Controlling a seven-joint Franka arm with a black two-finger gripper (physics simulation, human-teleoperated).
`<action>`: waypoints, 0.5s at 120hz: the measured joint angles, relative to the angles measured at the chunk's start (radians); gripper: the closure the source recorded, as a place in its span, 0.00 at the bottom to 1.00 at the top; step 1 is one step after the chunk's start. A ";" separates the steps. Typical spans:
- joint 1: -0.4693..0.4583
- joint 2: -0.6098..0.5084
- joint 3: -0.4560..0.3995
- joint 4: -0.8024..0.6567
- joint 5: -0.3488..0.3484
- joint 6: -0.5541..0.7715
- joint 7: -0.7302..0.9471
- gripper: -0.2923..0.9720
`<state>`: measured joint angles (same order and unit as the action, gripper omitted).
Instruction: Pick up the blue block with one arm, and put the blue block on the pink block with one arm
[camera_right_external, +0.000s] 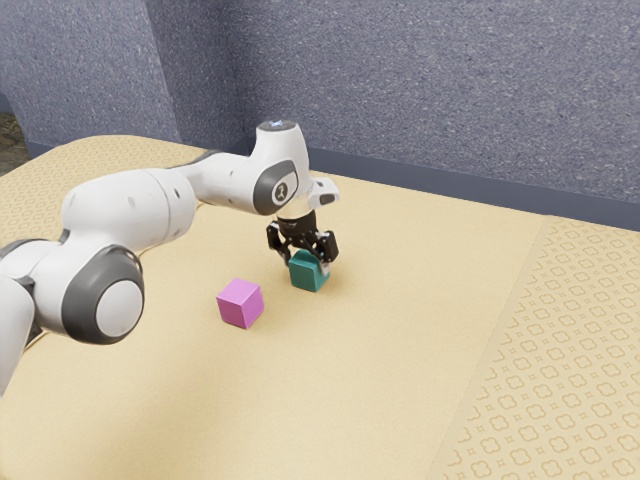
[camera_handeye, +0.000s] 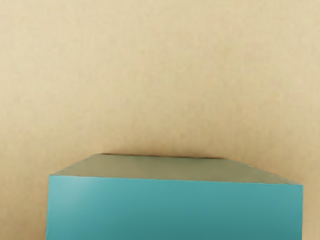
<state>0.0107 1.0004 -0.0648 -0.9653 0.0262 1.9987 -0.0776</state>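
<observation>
The blue block (camera_right_external: 309, 273), teal in shade, rests on the tan table (camera_right_external: 400, 330) near the middle of the exterior view. My gripper (camera_right_external: 302, 252) points straight down over it, its black fingers (camera_right_external: 329, 247) spread a little wider than the block and reaching down around its top edge. The jaws stand open and the block still sits on the table. In the wrist view the blue block (camera_handeye: 175, 205) lies just under the hand, with its shadow touching the table behind it. The pink block (camera_right_external: 240, 303) sits on the table to the exterior view's left of the blue one, a short gap apart.
The white arm (camera_right_external: 150, 220) comes in from the exterior view's left, above the table. A patterned strip of tabletop (camera_right_external: 560, 360) runs along the exterior view's right. A grey wall (camera_right_external: 450, 80) stands behind the table.
</observation>
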 joint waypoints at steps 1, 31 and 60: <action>0.000 0.000 0.000 0.000 0.000 0.000 0.000 0.24; 0.000 -0.001 0.003 -0.001 0.001 0.003 0.000 0.38; 0.000 -0.017 0.002 -0.006 0.001 0.000 0.000 0.44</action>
<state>0.0107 0.9838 -0.0624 -0.9715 0.0275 1.9992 -0.0772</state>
